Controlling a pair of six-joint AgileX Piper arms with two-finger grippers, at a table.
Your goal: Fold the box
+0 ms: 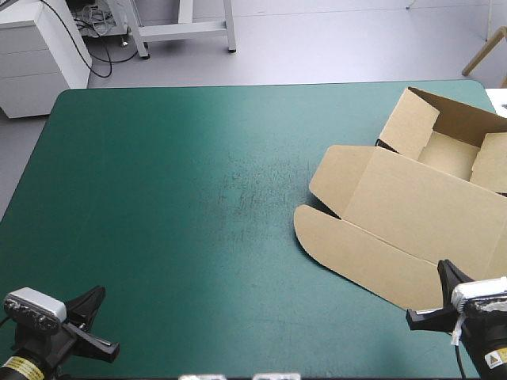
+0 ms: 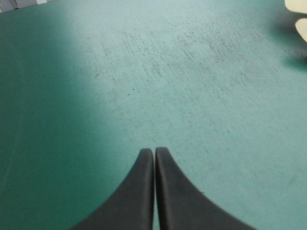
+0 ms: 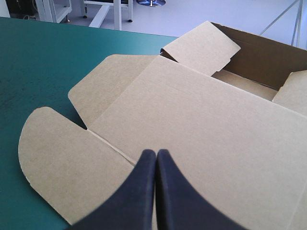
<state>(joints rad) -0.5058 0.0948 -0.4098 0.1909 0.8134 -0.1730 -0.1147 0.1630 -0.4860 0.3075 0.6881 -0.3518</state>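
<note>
Teal-green counter [image 1: 182, 198] fills your high view. At the lower left, your left gripper [image 2: 154, 151] has its black fingers pressed together into one point over the cover, well apart from the box. The brown box [image 1: 412, 206] lies at the right of the frame, with its tray open and walls raised at the upper right and its lid flat toward the lower right. There your right gripper [image 3: 156, 152] points over the lid, fingers closed tip to tip, nothing between them.
</note>
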